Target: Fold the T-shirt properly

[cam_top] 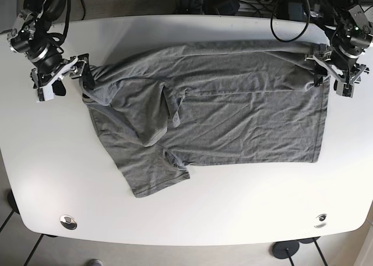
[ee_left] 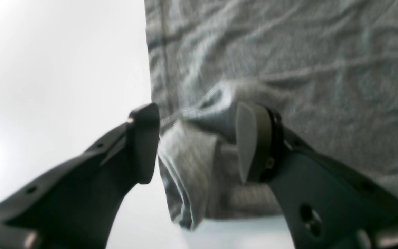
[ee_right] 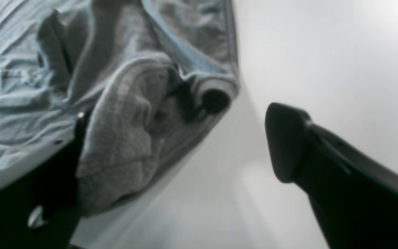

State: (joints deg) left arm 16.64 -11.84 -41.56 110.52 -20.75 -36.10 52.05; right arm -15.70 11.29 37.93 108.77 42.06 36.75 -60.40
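Wrinkled grey cotton T-shirt (cam_top: 221, 108) lying partly folded across the white table (cam_top: 192, 213), a gripper at each end.
The left gripper (ee_left: 192, 141) is held spread around a bunched corner of fabric; the right gripper (ee_right: 185, 145) is likewise parted, cloth draped over one finger.

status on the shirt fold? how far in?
Early. Done: the T-shirt's far side is folded over its body, sleeve included. In hand: left gripper and right gripper straddle opposite edges, jaws apart around bunched cloth. Left: the remaining folds.
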